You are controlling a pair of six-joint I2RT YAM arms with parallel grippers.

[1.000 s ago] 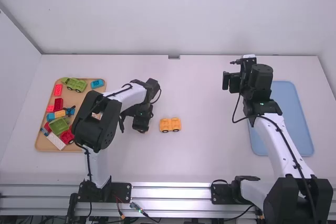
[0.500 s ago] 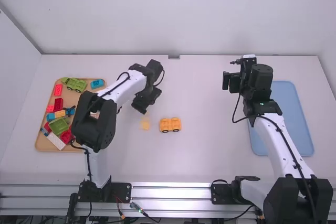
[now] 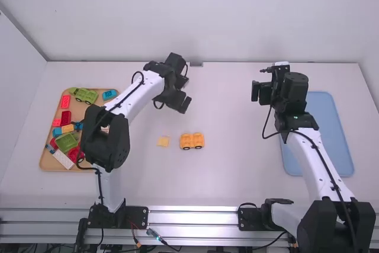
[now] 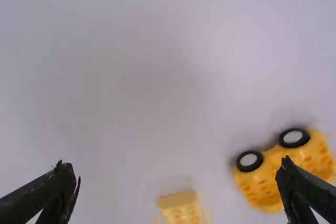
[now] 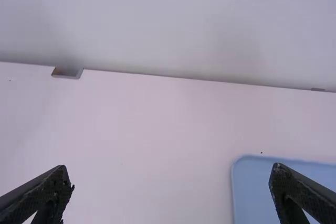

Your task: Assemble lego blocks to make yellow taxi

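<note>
Looks just begun, with yellow block (image 3: pixel 163 141) near yellow car base (image 3: pixel 186 140); needs joining, with left gripper (image 4: pixel 176 179) and right gripper (image 5: pixel 172 174) open.

Wheeled block (image 3: pixel 192 141) on table (image 3: pixel 237 170), base-side of left gripper (image 3: pixel 185 105). Small block (image 3: pixel 163 141) base-side too, farther left; the two near, apart. Well left of that gripper: loaded tray (image 3: pixel 45 160), blocks (image 3: pixel 67 141) in it. Second tray (image 3: pixel 331 134): right of right gripper (image 3: pixel 254 92), extending baseward.

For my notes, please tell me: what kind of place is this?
Probably a robot test station: two robot arms are fixed at a white table, with a tray of toy blocks and a blue tray.
</note>
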